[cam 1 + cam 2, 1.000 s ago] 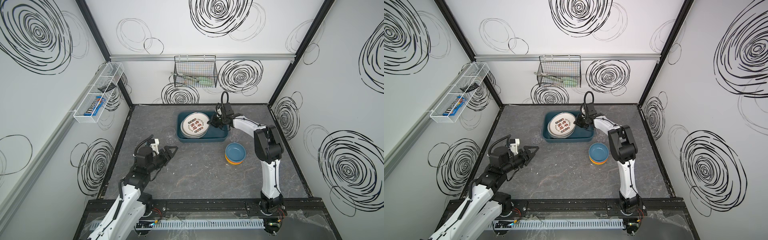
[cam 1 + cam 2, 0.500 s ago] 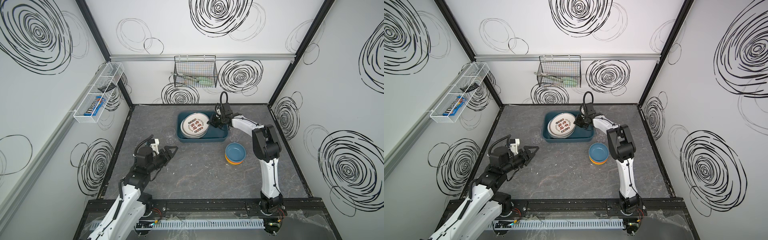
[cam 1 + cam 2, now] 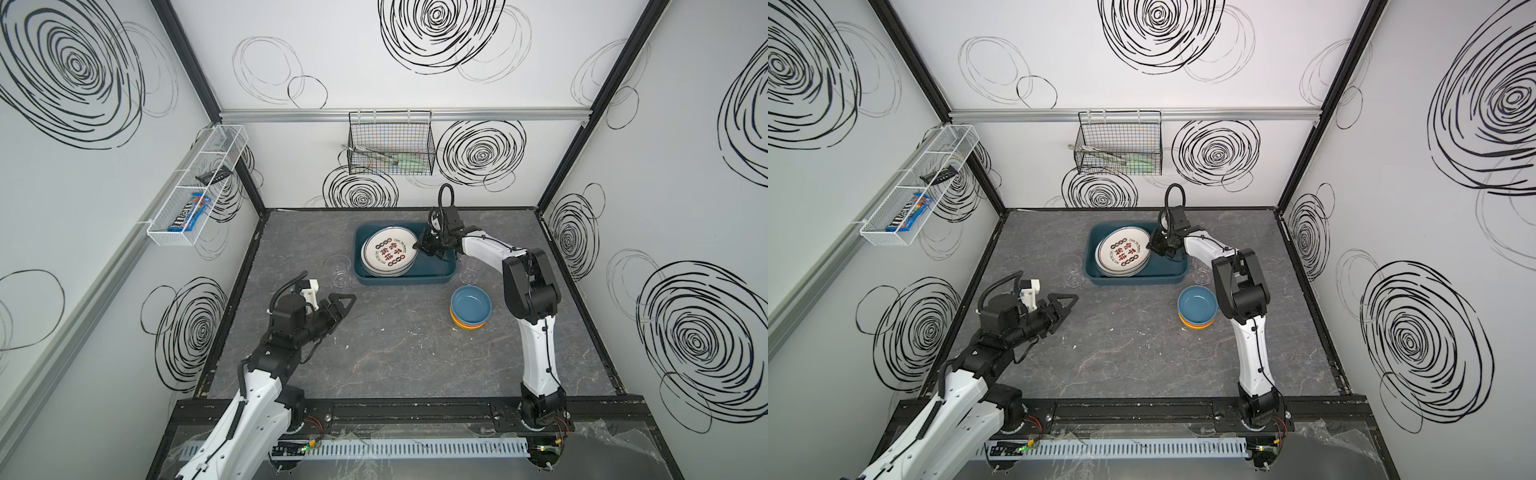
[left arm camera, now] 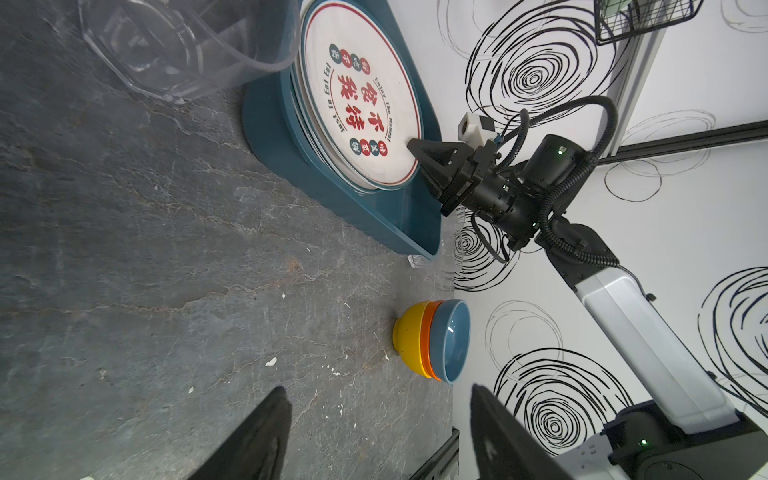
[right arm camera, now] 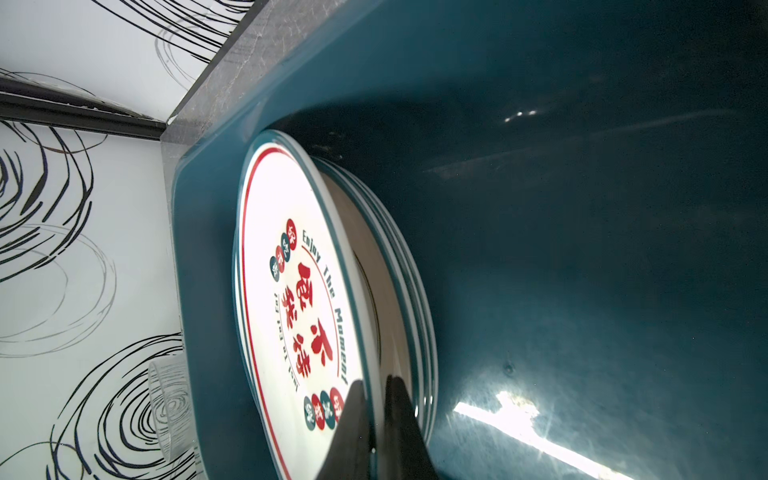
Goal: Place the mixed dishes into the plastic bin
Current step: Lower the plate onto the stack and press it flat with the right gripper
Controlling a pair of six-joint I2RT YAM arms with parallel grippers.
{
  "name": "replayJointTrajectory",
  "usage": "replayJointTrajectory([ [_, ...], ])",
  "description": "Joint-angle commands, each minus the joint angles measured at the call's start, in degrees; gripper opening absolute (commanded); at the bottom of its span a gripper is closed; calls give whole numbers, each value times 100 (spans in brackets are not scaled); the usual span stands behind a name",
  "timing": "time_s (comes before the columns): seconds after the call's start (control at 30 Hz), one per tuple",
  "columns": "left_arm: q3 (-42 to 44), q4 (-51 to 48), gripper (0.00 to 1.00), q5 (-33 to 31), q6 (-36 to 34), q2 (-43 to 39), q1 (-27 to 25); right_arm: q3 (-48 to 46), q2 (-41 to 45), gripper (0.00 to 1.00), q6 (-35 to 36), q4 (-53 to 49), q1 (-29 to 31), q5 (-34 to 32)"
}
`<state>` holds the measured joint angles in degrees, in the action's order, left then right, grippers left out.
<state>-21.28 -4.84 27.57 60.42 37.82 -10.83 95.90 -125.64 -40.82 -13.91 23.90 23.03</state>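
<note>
The plastic bin stands at the back of the table with a stack of white plates inside. My right gripper is shut on the right rim of the top plate, which tilts up off the plates below. A blue bowl sits on orange and yellow ones in a stack of bowls in front of the bin's right end. One clear cup stands left of the bin, another right of it. My left gripper hangs open and empty over the table's left middle.
A black wire basket hangs on the back wall above the bin. A white mesh shelf with small packets is fixed to the left wall. The right arm's elbow stands just right of the bowls.
The right arm's elbow has drifted slightly left while its gripper stays pinched on the plate's rim. The left arm has not moved.
</note>
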Motion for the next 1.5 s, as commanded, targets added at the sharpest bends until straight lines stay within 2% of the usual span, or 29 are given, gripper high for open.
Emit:
replayJointTrajectory([
  [0.0,67,99,72,-17,-66,-61,-7,254,-65,2,-17,25,46,21],
  [0.3,105,99,72,-20,-56,-82,5,294,-122,18,10,-65,71,-39],
  [0.4,106,89,72,-21,-48,-90,2,321,-121,20,65,-138,80,-123],
  [1.13,157,96,72,-58,-13,-109,15,394,-83,21,521,-645,220,-857],
  [1.33,174,130,72,-63,1,-91,6,430,-119,26,564,-706,244,-899],
  [1.47,171,123,72,-63,-2,-108,7,432,-79,25,576,-715,259,-933],
])
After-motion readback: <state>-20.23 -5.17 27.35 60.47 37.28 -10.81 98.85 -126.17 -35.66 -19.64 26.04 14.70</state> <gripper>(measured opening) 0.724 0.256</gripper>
